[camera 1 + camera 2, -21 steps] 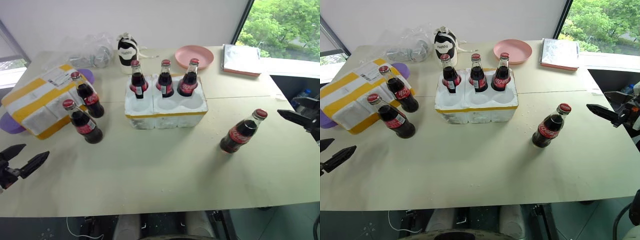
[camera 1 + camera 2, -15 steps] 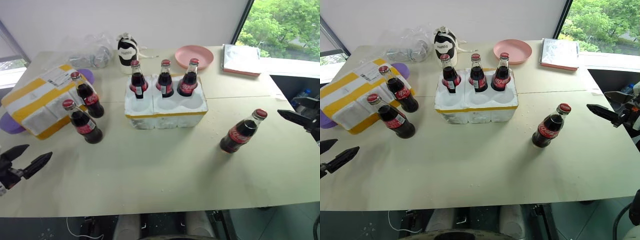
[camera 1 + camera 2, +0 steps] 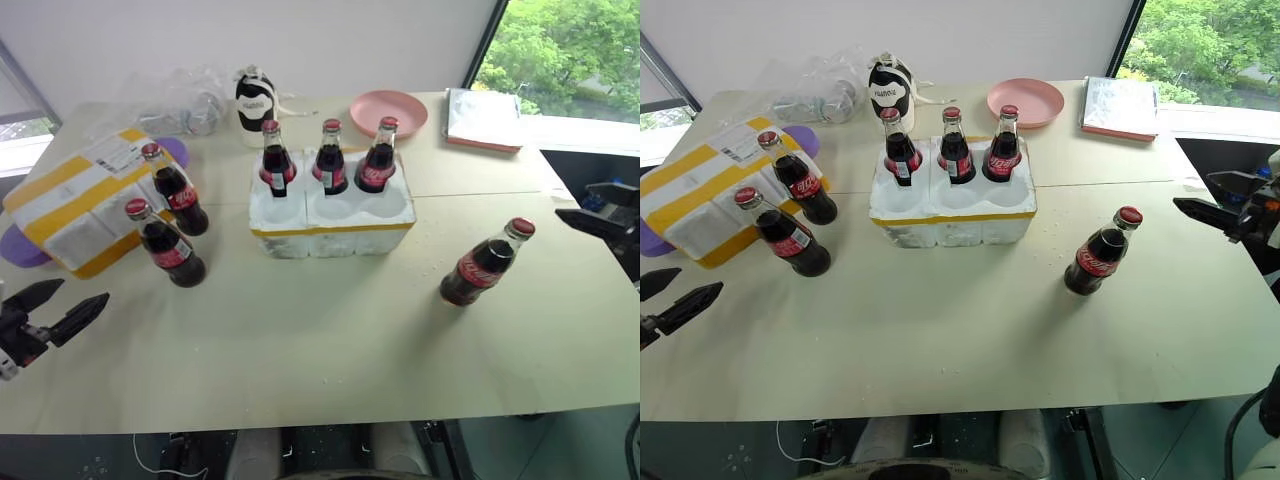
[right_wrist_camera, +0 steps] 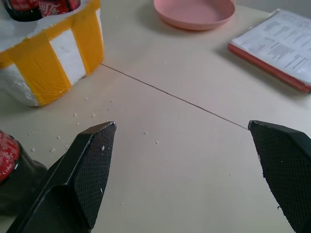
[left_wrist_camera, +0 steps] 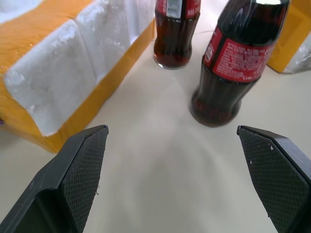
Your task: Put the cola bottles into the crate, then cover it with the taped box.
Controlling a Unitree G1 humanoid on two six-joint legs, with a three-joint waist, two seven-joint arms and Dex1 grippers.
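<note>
Big pale table (image 3: 330, 330) w/ a thin seam line running across it. Plain white wall (image 3: 300, 40) behind. Dark window frame (image 3: 487, 45) at the far right corner, green trees (image 3: 570, 50) outside, lots of daylight coming in. Another bit of window (image 3: 22, 125) at far left. Dark floor (image 3: 580, 440) under the table's near edge & on the right side. Tiny white crumbs lie on the table top.

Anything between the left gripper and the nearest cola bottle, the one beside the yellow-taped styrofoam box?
No. The left wrist view shows bare beige tabletop between the open left gripper and that red-labelled glass cola bottle; the yellow-taped white styrofoam box sits off to one side.
</note>
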